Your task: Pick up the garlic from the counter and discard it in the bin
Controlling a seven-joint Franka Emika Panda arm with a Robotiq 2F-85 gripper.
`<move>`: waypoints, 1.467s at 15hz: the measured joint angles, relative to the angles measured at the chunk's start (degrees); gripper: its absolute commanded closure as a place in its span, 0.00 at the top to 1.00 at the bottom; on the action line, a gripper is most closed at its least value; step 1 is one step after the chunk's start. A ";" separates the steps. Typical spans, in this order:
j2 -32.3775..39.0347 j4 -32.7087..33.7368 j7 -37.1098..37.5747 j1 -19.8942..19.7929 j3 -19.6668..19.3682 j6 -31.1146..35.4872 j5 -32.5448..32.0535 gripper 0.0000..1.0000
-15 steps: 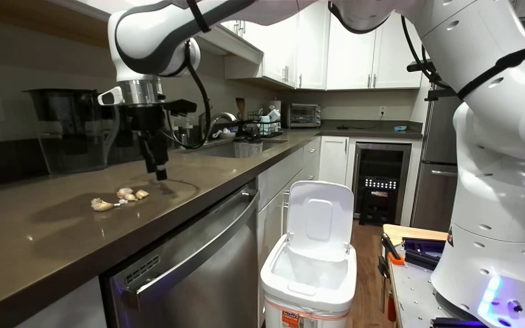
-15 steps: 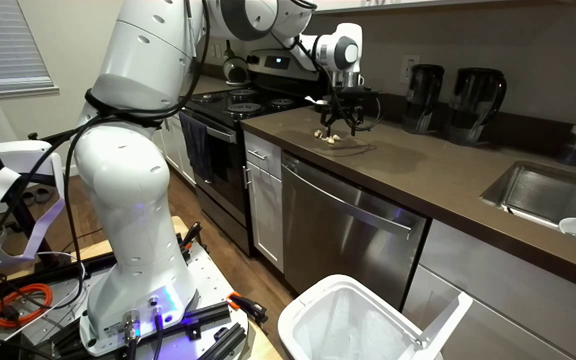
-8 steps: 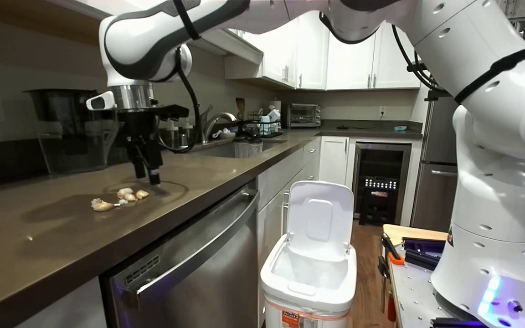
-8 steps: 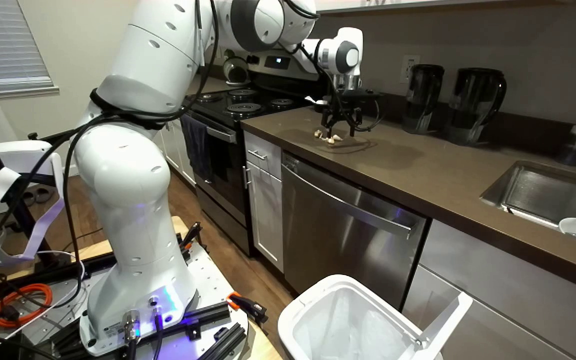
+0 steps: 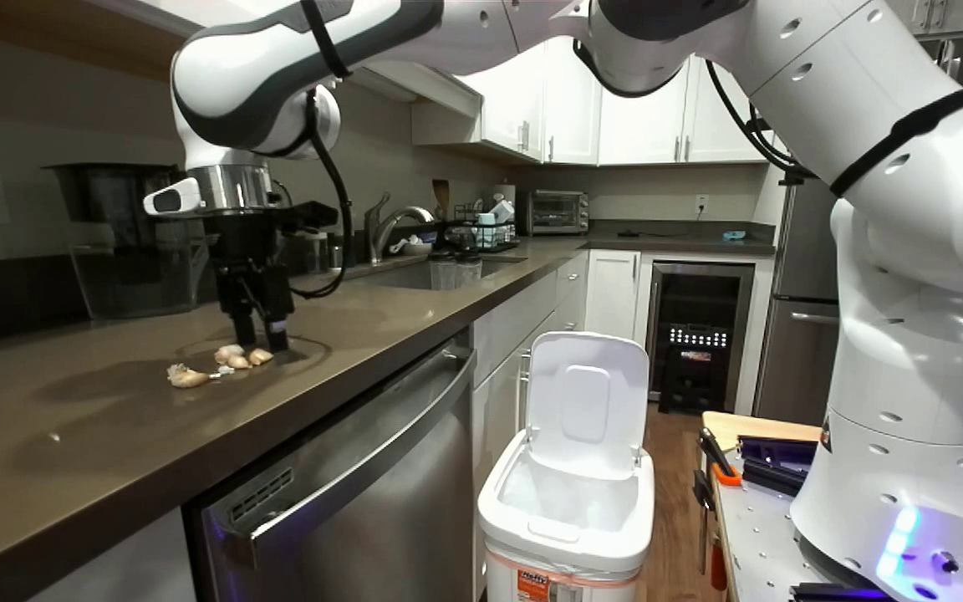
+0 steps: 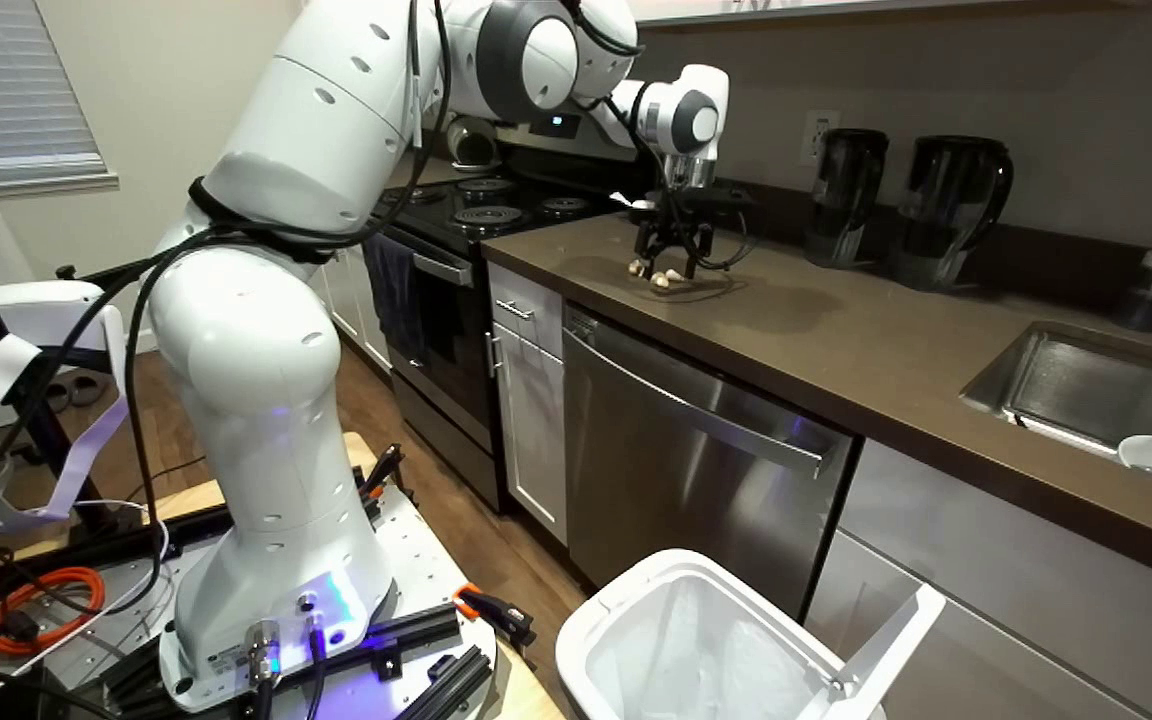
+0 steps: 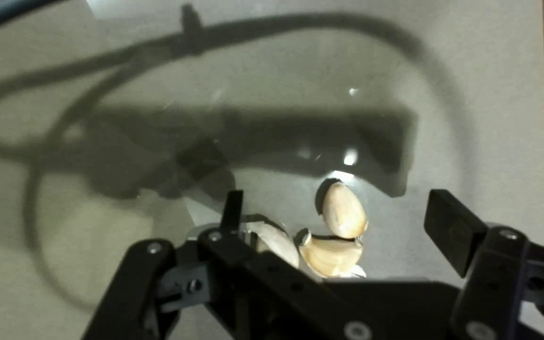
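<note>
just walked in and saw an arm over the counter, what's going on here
A robot arm holds its open jaws low by the garlic on the counter; in the wrist view, some of it shows between them, not yet gripped. The bin stands nearby, lid up, so the garlic is probably headed there.

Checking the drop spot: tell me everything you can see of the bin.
The bin is round-cornered, apparently white plastic, with an orange label on its front. Its hinged lid stands open; a pale liner shows inside. It stands upright beside the counter, near the dishwasher, its base out of frame. The arm isn't touching it.
</note>
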 measured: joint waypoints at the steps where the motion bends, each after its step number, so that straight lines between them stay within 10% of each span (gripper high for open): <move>1: 0.20 0.21 -0.54 0.00 0.08 -0.08 0.19 0.67; 9: 1.00 1.53 -2.11 -0.02 0.21 -0.10 0.28 0.08; 22: 0.78 2.29 3.23 -0.03 -2.68 -5.96 0.27 0.08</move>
